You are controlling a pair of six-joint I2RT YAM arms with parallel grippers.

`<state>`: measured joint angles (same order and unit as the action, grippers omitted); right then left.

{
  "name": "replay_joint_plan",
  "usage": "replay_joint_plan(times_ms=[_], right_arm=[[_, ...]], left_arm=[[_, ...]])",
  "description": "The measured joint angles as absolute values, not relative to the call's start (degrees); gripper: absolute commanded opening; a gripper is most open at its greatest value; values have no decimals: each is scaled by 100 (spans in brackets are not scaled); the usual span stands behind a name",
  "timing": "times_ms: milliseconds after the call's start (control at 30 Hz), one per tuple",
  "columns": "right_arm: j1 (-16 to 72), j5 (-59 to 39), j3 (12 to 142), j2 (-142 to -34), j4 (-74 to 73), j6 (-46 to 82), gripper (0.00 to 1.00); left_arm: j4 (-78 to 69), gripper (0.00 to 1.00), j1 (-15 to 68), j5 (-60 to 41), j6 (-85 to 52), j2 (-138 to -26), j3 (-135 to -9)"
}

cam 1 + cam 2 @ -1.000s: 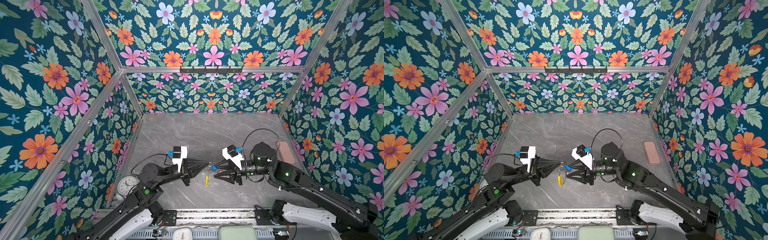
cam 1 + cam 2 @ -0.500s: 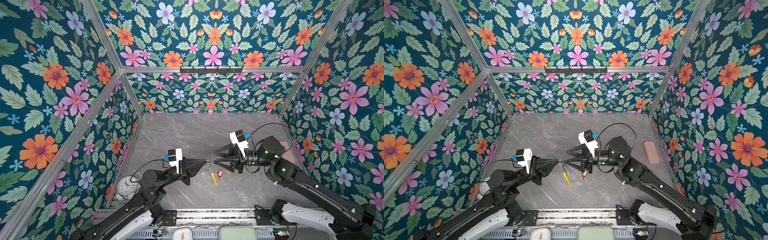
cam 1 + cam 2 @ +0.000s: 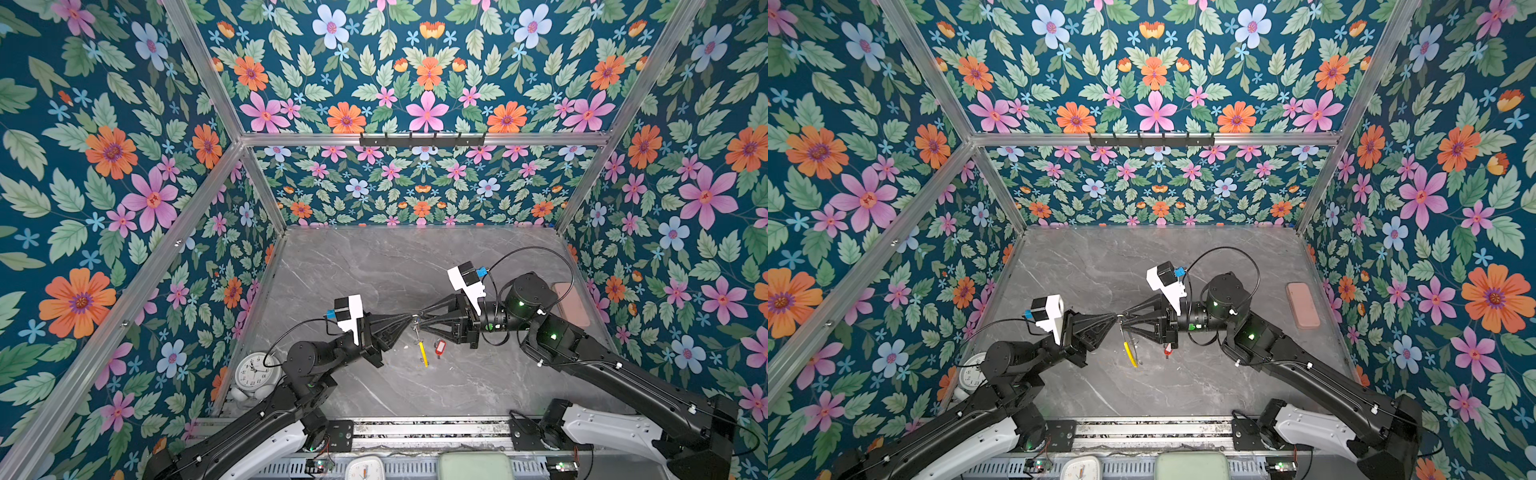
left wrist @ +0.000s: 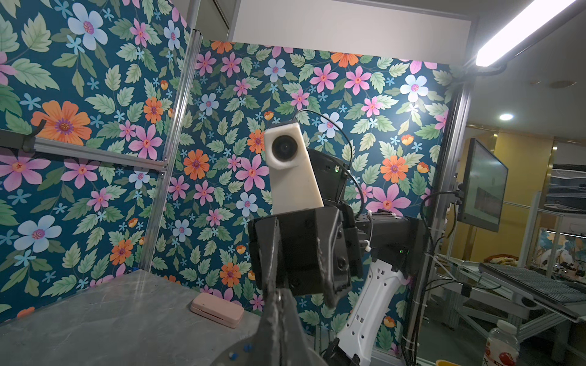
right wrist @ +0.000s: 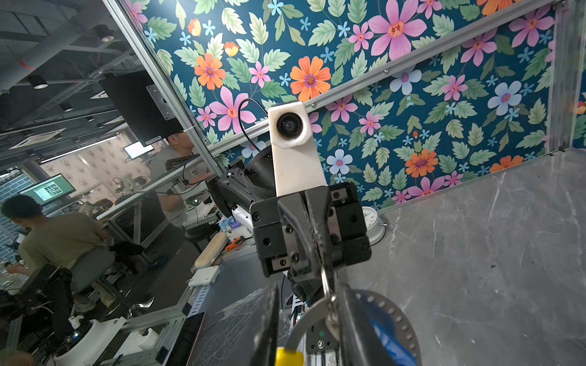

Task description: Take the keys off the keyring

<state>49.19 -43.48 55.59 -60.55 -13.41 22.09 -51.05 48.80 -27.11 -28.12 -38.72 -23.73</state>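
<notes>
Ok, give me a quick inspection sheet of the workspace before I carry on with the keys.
Surface: grey marble-look table, no spills seen.
Job's things: keyring hangs from the meeting gripper tips, yellow section downward; red-tagged key appears to lie loose on the table beside it; blue-tagged key not made out in the top views.
Clutter: white clock at the left edge; pink case at the right edge.
Grippers: left gripper shut on the keyring; right gripper at the same spot, grip unclear.
Cables: black cables loop off each wrist camera, clear of the keyring.
Surroundings: floral walls; black hook rail.
</notes>
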Motion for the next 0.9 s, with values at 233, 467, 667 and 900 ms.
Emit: replay_joint_plan(times_ms=[233,467,667,900], right_arm=[[4928,-4327,5561,-6110,-1341,2206,10],[4934,-4254,5638,-6093,-1140,2121,0],[4919,-4110,6298,-6003,259,1656,0],[4899,-3883,7496,-6254,2655,624,0]], left_arm=[[-5234,0,4880,-2692,-2832,-3909,-2344],[-5277,8,4882,-2668,-2858,-3911,-2320],[-4840,35,4871,-2556,-2974,-3660,-2375],[-3697,40,4871,-2991,-2958,-3632,-3035]])
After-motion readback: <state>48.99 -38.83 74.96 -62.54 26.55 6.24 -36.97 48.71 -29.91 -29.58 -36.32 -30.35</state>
